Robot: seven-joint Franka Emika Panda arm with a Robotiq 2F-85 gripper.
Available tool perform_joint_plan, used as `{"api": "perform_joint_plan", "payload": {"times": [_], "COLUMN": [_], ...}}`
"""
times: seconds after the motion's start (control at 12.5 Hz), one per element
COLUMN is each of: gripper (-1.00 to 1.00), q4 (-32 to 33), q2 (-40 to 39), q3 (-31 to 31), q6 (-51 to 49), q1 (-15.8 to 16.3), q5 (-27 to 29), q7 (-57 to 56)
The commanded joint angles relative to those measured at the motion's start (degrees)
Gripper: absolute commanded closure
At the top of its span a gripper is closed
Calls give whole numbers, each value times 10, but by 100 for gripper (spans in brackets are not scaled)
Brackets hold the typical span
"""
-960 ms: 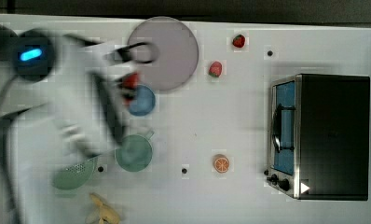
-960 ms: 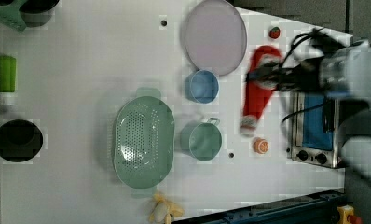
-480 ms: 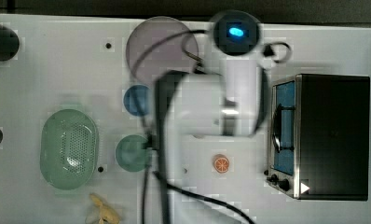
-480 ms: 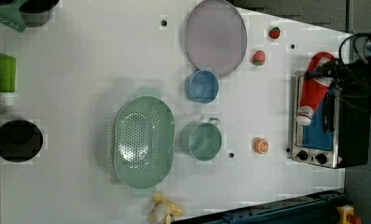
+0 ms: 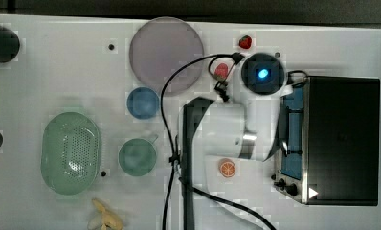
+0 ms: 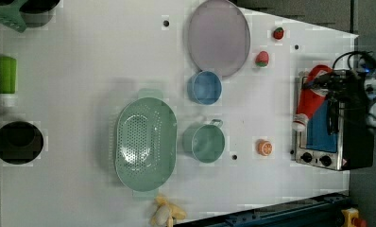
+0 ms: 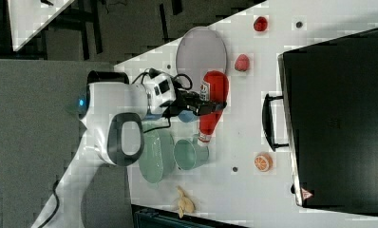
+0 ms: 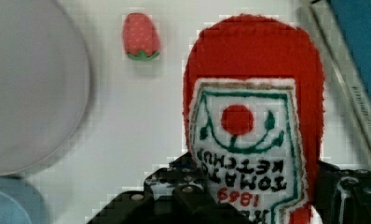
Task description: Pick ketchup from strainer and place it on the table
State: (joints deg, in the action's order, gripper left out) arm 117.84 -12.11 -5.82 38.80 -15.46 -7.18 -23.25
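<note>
The ketchup [image 7: 212,102] is out of the strainer [image 6: 145,143] and up in the air, clamped in the end effector [image 7: 207,107], which grips it around the middle. In the right view the bottle hangs with its white cap pointing toward the green cup [image 7: 191,154] and its fat red end toward the grey plate [image 7: 201,55]. The wrist view has the label right up close, reading "tomato ketchup" with a red dot on it.

In the left view the bottle sits just over the front edge of the toaster oven [image 6: 331,124], so the end effector is right beside that oven and well apart from the strainer, which lies bare on the white surface [image 6: 91,75].

Stuff near the end effector: a pale strawberry [image 8: 140,36] just beside it, with a redder strawberry [image 5: 245,42] a bit further out toward the surface's edge. An orange slice [image 5: 227,168] lies near the oven's knobs. The blue bowl [image 5: 142,103] sits between the plate and the green cup. Well away from the end effector there's a banana [image 5: 104,218] past the strainer, plus a black cup [image 6: 18,142] and a green bottle [image 6: 6,78] at the far side.
</note>
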Motion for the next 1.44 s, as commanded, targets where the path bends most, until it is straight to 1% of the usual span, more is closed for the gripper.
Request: {"api": "perform_joint_plan", "payload": {"times": [0.08, 0.4, 0.56, 0.64, 0.72, 0.88, 0.96, 1.2, 1.36, 1.44], "gripper": [-19, -19, -19, -26, -46, -89, -99, -100, -100, -100], "q4": [65, 142, 166, 173, 176, 175, 174, 154, 116, 89], "q2": [10, -1, -21, -34, -46, -52, -45, 4, 43, 59], "q3": [-24, -35, -35, -36, -35, -34, -34, -37, -40, -41], "q6": [40, 116, 174, 199, 220, 234, 231, 226, 193, 159], "q1": [28, 29, 29, 29, 29, 29, 29, 29, 29, 29], "q5": [2, 2, 2, 2, 2, 2, 2, 2, 2, 2], "q7": [-27, -27, -27, -27, -27, -27, -27, -24, -3, 17]}}
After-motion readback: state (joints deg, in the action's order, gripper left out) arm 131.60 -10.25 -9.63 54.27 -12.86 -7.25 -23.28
